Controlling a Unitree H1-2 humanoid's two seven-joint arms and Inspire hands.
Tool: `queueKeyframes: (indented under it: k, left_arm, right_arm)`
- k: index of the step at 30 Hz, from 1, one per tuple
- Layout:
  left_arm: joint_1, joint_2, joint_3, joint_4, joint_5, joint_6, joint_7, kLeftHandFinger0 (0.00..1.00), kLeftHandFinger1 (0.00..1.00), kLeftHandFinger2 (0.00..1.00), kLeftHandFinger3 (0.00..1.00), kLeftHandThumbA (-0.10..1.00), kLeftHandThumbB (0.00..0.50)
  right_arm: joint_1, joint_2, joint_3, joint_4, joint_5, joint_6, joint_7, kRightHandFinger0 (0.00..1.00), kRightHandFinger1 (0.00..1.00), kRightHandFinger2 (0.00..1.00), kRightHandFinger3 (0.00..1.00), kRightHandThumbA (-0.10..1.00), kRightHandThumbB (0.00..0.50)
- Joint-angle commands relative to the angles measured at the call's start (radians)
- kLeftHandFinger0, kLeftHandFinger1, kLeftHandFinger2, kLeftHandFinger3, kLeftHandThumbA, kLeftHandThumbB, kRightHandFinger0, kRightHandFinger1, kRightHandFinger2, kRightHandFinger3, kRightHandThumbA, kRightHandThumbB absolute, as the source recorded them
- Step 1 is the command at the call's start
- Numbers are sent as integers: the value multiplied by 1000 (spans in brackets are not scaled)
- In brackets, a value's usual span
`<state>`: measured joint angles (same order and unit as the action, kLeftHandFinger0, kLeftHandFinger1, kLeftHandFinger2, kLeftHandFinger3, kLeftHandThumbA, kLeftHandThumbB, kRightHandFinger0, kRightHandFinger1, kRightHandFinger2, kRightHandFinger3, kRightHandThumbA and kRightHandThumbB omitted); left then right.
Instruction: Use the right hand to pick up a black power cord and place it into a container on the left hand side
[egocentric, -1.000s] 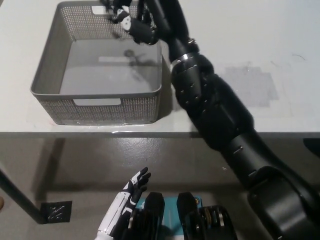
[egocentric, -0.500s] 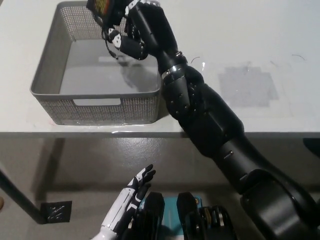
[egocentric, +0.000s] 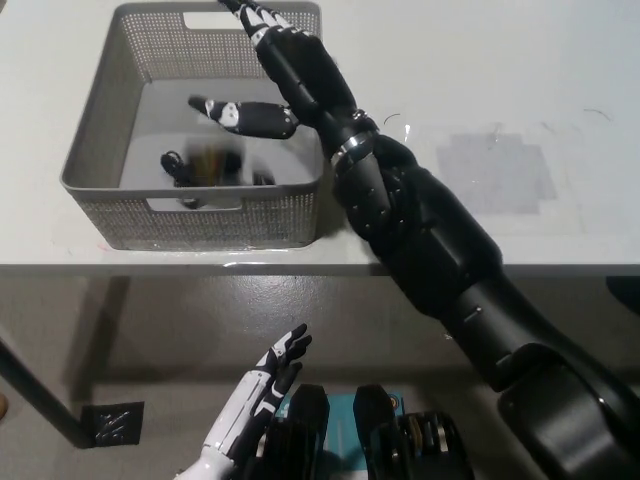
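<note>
power cord (egocentric: 205, 165) dropped into basket (egocentric: 100, 130) | blurred, lies left-right | right hand (egocentric: 275, 70) released, fingers spread

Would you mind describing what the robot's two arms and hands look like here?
The right hand and arm are glossy black, built of bulky rounded segments with a silver ring at the wrist and pale patches on the fingers. The left hand is white with black fingertips.

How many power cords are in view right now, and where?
1: the black power cord lies blurred inside the grey basket, near its front wall, below the open right hand. No others show; the arm may hide something. The left hand rests low, in front of the table.
</note>
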<state>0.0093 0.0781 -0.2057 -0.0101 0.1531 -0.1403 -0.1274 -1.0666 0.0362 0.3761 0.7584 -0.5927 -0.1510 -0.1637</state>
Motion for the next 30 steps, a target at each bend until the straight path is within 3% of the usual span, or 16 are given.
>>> queueKeyframes:
  k: [1, 15, 17, 19, 20, 23, 24, 27, 30]
  left_arm:
    - [-34, 10, -12, -23, -3, -21, -25, 1000, 1000, 1000, 1000, 1000, 244]
    - [-50, 17, -17, -14, -2, -33, -33, 1000, 1000, 1000, 1000, 1000, 200]
    - [-49, 17, -19, -14, 1, -30, -34, 1000, 1000, 1000, 1000, 1000, 214]
    - [-46, 20, -20, -20, -3, -19, -39, 1000, 1000, 1000, 1000, 1000, 216]
    - [-44, 22, -19, -22, -3, -19, -40, 1000, 1000, 1000, 1000, 1000, 217]
    - [-46, 27, -21, -25, -4, -14, -46, 1000, 1000, 1000, 1000, 1000, 221]
    - [-47, 26, -21, -24, -7, -14, -47, 1000, 1000, 1000, 1000, 1000, 227]
    - [-59, 29, -17, -22, -21, -7, -56, 1000, 1000, 1000, 1000, 1000, 244]
    - [-61, 31, -14, -37, -14, 25, -57, 1000, 1000, 1000, 1000, 1000, 315]
  right_arm:
    - [-54, -26, 8, -83, 37, 85, 180, 1000, 1000, 1000, 1000, 1000, 500]
    - [-22, -60, -33, -123, 77, 92, 214, 1000, 1000, 1000, 1000, 1000, 499]
    - [-1, -68, -49, -146, 93, 79, 212, 1000, 1000, 1000, 1000, 1000, 500]
    - [36, -73, -78, -187, 120, 54, 197, 1000, 1000, 1000, 1000, 1000, 493]
    - [54, -72, -96, -211, 145, 44, 196, 1000, 1000, 1000, 1000, 1000, 467]
    - [175, -35, -267, -390, 382, -13, 177, 1000, 1000, 1000, 1000, 1000, 450]
    - [210, -21, -309, -456, 429, -22, 154, 1000, 1000, 1000, 1000, 1000, 490]
    - [294, 17, -417, -658, 623, 3, 163, 1000, 1000, 1000, 1000, 1000, 474]
    - [364, 20, -462, -808, 754, 40, 187, 1000, 1000, 1000, 1000, 1000, 411]
